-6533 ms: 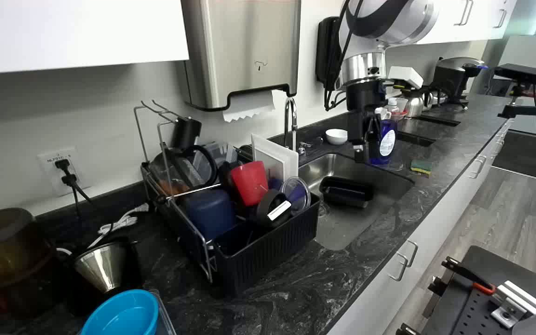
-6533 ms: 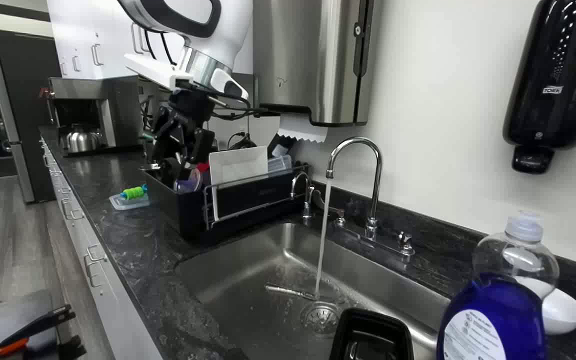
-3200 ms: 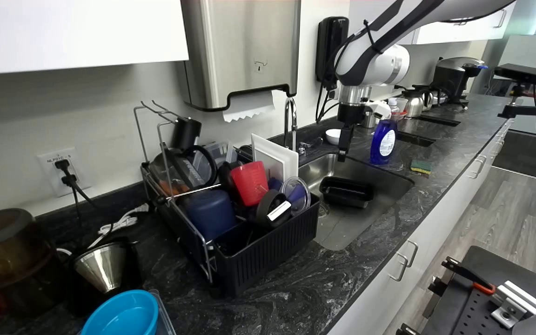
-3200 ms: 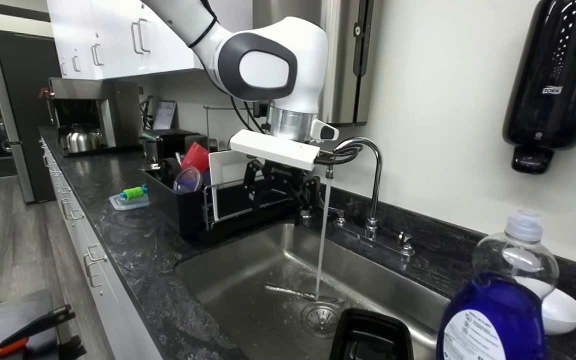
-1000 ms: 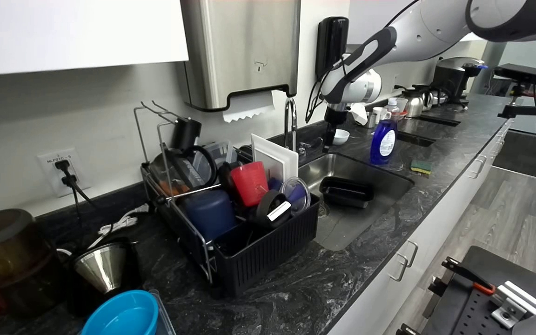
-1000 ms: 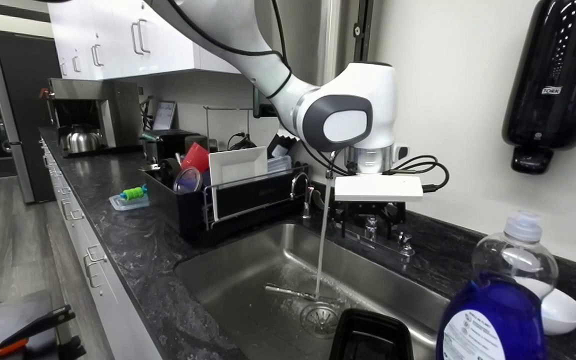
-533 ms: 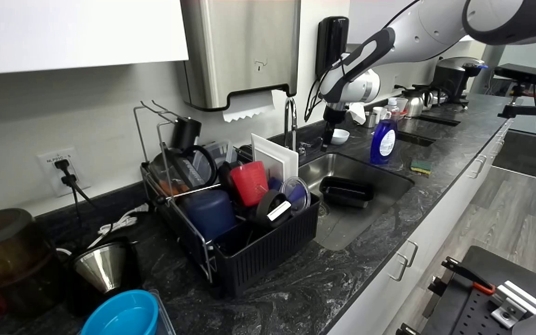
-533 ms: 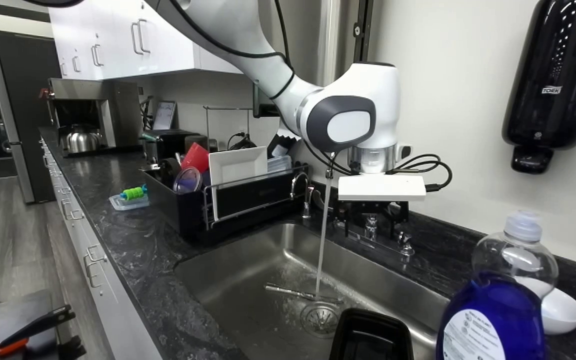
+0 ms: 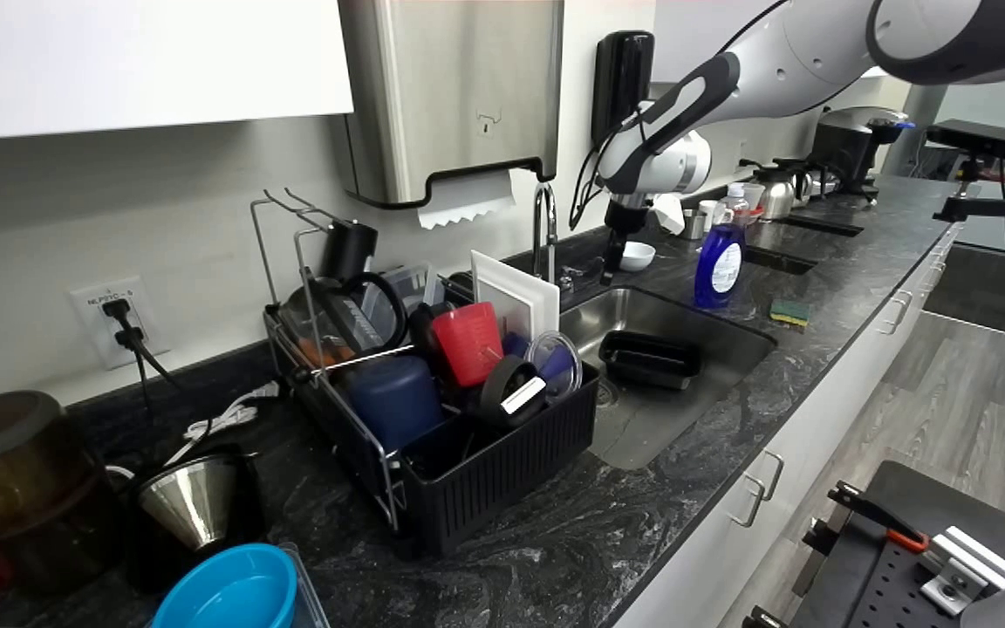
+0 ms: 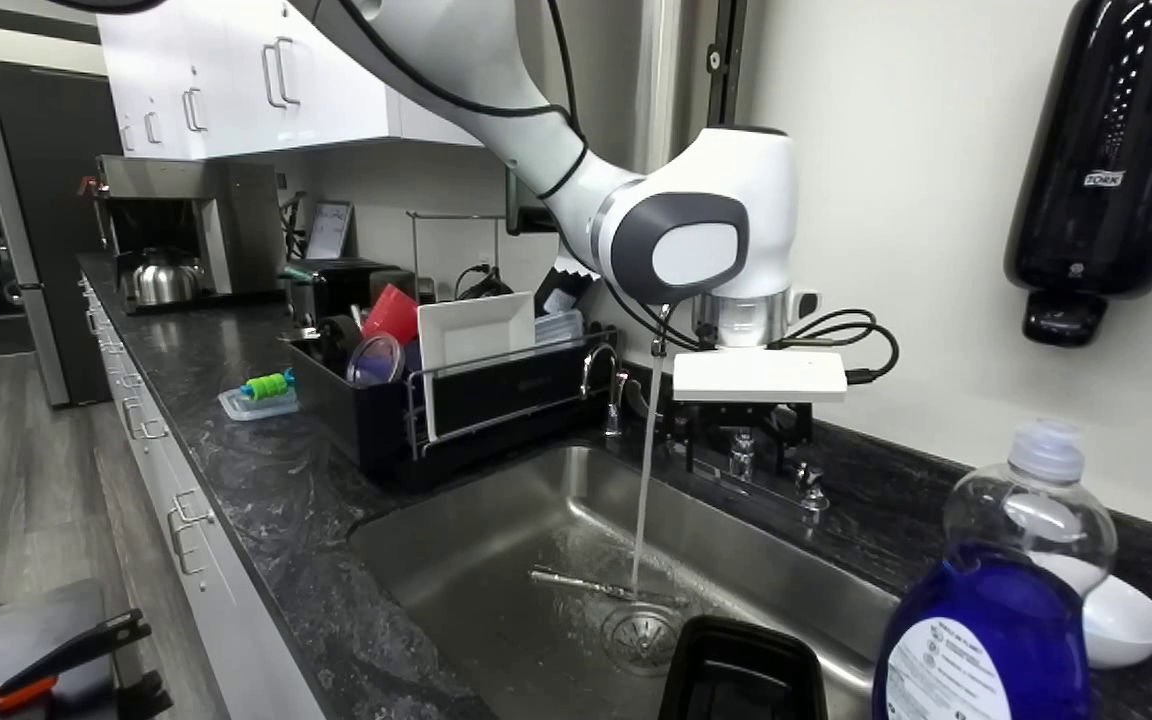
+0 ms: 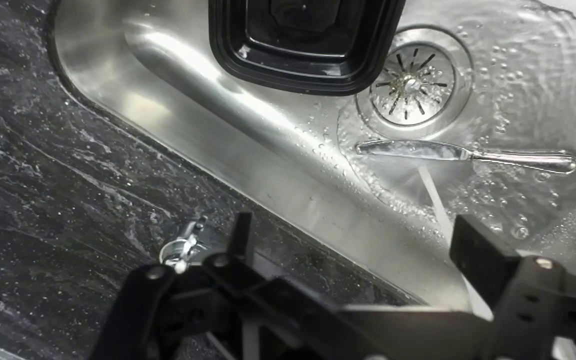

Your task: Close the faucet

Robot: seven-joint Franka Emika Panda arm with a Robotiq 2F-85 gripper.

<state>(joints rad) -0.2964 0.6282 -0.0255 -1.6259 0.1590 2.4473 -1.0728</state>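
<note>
Faucet (image 9: 552, 231): is set at the back of the sink (image 11: 248, 165), partly hidden by the arm (image 10: 681, 250) in an exterior view.
Water (image 10: 647, 460): is let out of the spout (image 10: 659, 346) in a thin stream, so the closing is judged not done.
Handle (image 11: 180, 252): is seen just beside a fingertip in the wrist view; contact cannot be made out, nor whether this one feeds the stream.
Pincer (image 11: 353, 235): is held near the faucet's base, its fingers (image 11: 483, 250) spread wide and nothing gripped; the approach is judged mostly made, the turning and the stopping of the flow left.
Sink: a knife (image 11: 413, 148) is laid in shallow water beside the drain (image 11: 413, 82), and a black tub (image 11: 288, 80) is stood close by.
Black tub: its dark inside is hard to read.
Dish rack (image 9: 507, 471): is packed with a tilted red cup (image 9: 468, 343), a white plate (image 9: 516, 292) stood on edge and other dishes.
Bottle (image 10: 986, 645): blue liquid is held in it.
Bowl (image 9: 638, 255): is set on the surface (image 10: 276, 500); its contents cannot be seen.
</note>
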